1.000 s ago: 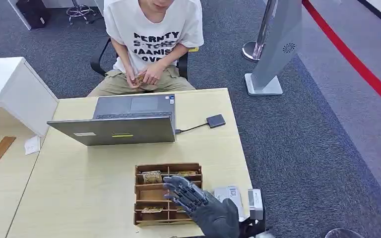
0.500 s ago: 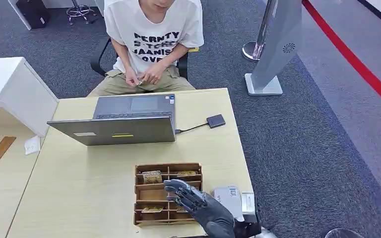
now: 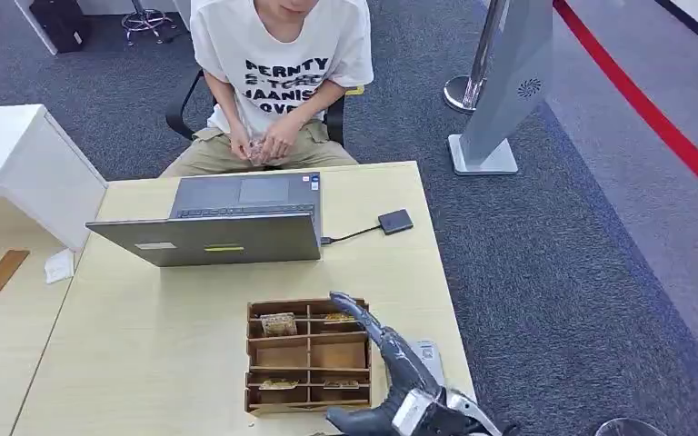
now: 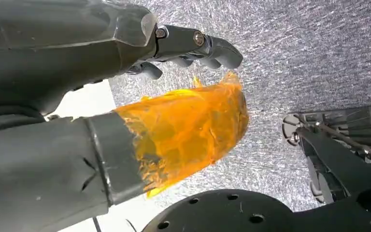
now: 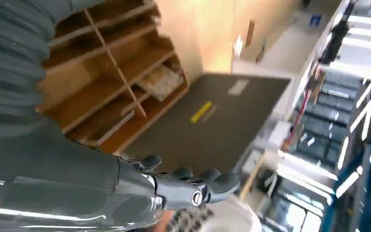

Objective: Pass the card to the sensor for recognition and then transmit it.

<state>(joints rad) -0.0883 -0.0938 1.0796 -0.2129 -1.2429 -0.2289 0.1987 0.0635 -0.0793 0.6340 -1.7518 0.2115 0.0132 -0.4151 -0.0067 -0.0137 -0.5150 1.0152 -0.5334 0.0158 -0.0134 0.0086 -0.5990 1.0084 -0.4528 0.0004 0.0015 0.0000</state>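
A brown wooden card box (image 3: 307,340) with several compartments sits near the table's front edge. Patterned cards lie in it, among them one at the far left (image 3: 279,323), one at the far right (image 3: 338,318) and one in the near row (image 3: 279,384). My right hand (image 3: 391,363) stands edge-on over the box's right side, fingers stretched toward the far right compartment, thumb apart, holding nothing. The right wrist view shows that hand (image 5: 58,159) above the box (image 5: 111,92) and a card (image 5: 162,82). A small dark reader (image 3: 395,221) lies on a cable from the laptop. My left hand (image 4: 77,72) hangs over carpet, empty, its thumb wrapped in orange tape.
An open grey laptop (image 3: 227,222) stands across the table's middle, its back toward me. A person (image 3: 277,64) sits behind it with both hands together in the lap. A white device (image 3: 429,352) lies right of the box, partly behind my right hand. The table edge (image 3: 450,300) runs close by.
My right hand has turned from palm-up over the box to edge-on, shifted right, and its fingers now reach farther toward the far right compartment. The person's hands shifted slightly.
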